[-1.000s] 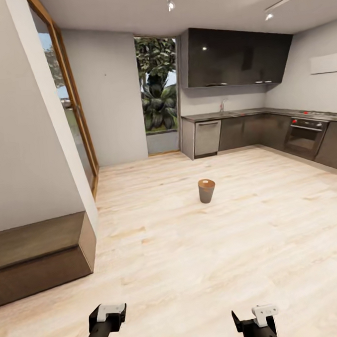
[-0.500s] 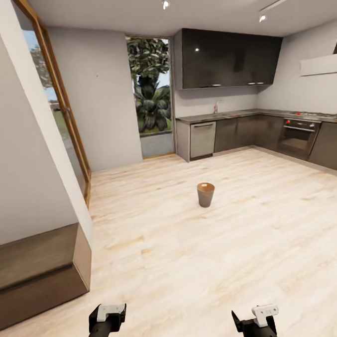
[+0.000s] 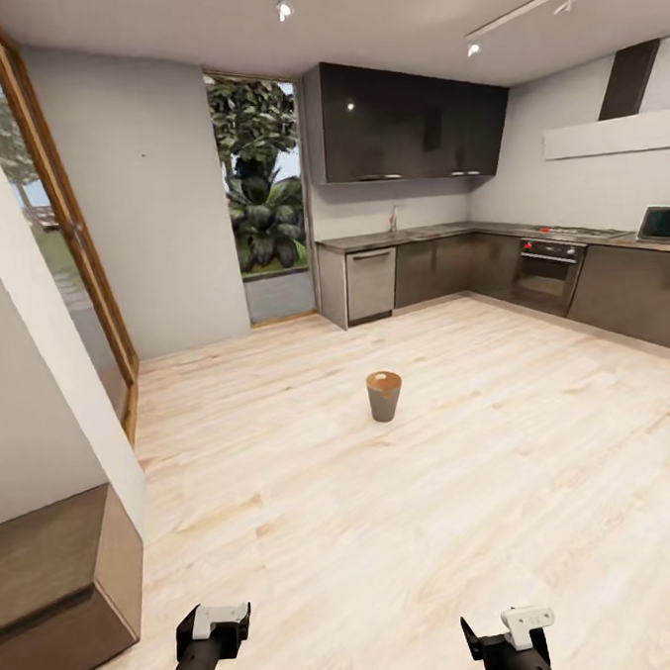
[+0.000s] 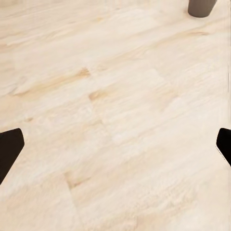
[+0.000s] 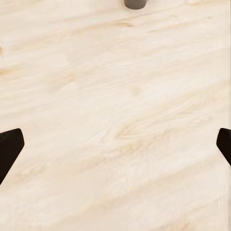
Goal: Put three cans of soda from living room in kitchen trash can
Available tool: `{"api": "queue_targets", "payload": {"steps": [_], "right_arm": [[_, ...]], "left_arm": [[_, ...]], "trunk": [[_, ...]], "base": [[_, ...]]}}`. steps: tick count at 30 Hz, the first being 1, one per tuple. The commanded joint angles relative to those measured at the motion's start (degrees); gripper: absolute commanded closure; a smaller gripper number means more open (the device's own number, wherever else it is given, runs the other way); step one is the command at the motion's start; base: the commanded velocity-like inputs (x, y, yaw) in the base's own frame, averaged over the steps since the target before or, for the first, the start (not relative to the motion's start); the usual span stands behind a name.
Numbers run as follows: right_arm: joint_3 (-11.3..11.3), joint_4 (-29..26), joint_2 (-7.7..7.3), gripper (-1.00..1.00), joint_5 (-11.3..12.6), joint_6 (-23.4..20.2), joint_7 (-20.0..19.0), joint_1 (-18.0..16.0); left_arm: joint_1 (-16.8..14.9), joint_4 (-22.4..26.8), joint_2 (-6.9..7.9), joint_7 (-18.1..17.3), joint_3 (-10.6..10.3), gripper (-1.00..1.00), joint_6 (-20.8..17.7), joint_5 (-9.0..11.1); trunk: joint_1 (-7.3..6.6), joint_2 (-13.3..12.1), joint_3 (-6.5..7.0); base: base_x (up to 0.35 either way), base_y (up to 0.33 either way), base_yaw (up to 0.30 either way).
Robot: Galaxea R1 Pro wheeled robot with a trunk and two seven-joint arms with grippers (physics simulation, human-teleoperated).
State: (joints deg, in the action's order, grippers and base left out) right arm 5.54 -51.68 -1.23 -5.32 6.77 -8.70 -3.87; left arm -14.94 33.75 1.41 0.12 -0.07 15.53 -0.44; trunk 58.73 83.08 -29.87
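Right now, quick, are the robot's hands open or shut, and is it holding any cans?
Left gripper: open, holding nothing, over bare wood floor.
Right gripper: open, holding nothing, no can between its fingers.

Pale wood plank floor (image 3: 285, 497) runs wide across the kitchen, and the tash can (image 3: 384, 395) stands upright on it at twelve o'clock, well apart from the cabinets.
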Motion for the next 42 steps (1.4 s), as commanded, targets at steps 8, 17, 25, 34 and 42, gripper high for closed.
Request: {"api": "queue_targets", "payload": {"steps": [8, 17, 25, 34, 42], "right_arm": [[0.0, 0.0, 0.00, -1.00, 0.0, 0.0, 0.0, 0.0], [0.0, 0.0, 0.00, -1.00, -0.2, 0.0, 0.0, 0.0], [0.0, 0.0, 0.02, -1.00, -0.2, 0.0, 0.0, 0.0], [-0.1, 0.0, 0.07, -1.00, -0.3, 0.0, 0.0, 0.0], [-0.5, 0.4, 0.08, -1.00, -0.4, 1.1, 0.0, 0.0]], "left_arm": [[0.0, 0.0, 0.00, 0.0, 0.0, -1.00, 0.0, 0.0], [0.0, 0.0, 0.00, 0.0, 0.0, -1.00, -0.1, 0.0], [0.0, 0.0, 0.00, 0.0, 0.0, -1.00, -0.1, -0.1], [0.0, -0.1, 0.00, 0.0, 0.0, -1.00, 0.0, -0.1], [0.0, -0.1, 0.00, 0.1, 0.0, -1.00, 0.0, -0.2]], "trunk": [[0.00, 0.0, 0.38], [0.00, 0.0, 0.52], [0.00, 0.0, 0.53], [0.00, 0.0, 0.53], [0.00, 0.0, 0.54]], "base": [[0.232, 0.007, -0.214], [0.279, 0.108, -0.071], [0.286, 0.168, -0.005], [0.298, 0.143, 0.000], [0.320, 0.027, 0.000]]}}
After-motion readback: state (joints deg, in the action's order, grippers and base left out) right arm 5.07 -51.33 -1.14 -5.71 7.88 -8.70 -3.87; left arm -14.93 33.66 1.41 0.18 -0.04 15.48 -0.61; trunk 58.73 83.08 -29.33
